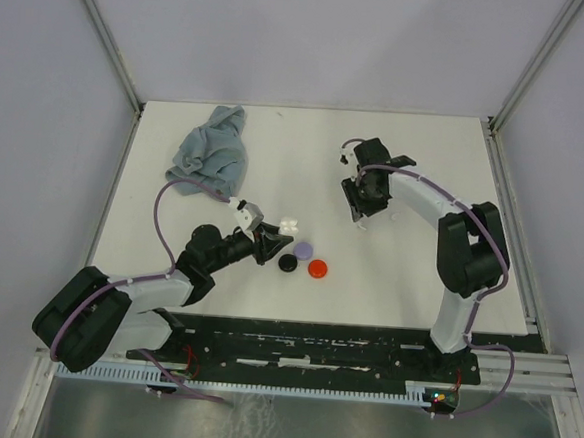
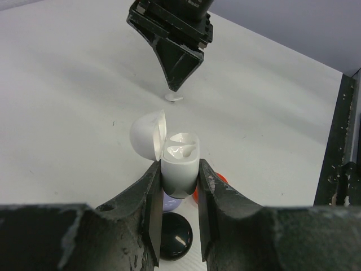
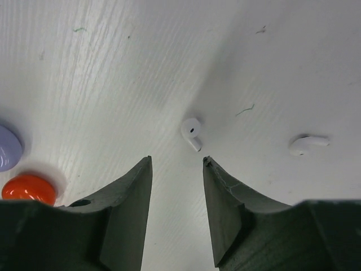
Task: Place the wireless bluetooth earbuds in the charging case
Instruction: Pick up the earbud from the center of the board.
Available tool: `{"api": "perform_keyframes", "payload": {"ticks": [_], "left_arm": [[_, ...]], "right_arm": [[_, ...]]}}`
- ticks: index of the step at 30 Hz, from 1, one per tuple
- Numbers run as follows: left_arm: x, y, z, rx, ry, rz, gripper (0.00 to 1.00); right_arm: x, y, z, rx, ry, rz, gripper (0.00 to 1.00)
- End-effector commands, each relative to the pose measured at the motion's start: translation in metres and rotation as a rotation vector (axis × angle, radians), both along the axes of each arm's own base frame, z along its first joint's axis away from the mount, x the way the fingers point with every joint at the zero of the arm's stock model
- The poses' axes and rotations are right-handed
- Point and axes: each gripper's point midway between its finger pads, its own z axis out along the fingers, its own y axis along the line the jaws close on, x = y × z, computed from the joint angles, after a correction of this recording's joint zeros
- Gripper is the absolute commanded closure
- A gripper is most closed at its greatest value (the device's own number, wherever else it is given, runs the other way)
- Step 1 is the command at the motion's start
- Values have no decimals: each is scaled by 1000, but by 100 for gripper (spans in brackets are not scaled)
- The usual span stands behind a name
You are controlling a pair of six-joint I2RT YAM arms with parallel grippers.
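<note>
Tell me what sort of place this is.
Probably a robot-lab test cell: a white table boxed in by plain panels and aluminium posts, with a left arm and right arm bolted at its near edge.

the charging case [image 2: 180,166] and earbuds [image 3: 192,130] look smooth glossy plastic, the table [image 1: 408,277] matt, the rag [image 1: 214,153] cloth.

On the white table [image 1: 418,278] are laid a crumpled cloth [image 1: 213,153], a lavender disc [image 1: 304,249], a black disc [image 1: 288,263], a red disc [image 1: 318,269] and two earbuds [image 3: 192,131].
</note>
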Motion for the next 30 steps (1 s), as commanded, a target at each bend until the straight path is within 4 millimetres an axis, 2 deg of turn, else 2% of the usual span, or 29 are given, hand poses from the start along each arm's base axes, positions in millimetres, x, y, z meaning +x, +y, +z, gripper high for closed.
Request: {"api": "perform_keyframes", "payload": {"ticks": [1, 7, 13, 23, 30], "left_arm": [[6, -2, 26, -21, -98, 0, 97], [6, -3, 26, -21, -97, -4, 97], [6, -3, 26, -20, -98, -7, 97], [5, -4, 28, -22, -98, -13, 97], [3, -4, 29, -23, -100, -20, 97]], "right_arm": [[13, -8, 2, -109, -18, 54, 52], [13, -7, -8, -147, 31, 88, 57], [12, -4, -19, -149, 62, 112, 58], [20, 1, -31, -151, 80, 139, 59], [17, -2, -38, -166, 108, 144, 64]]}}
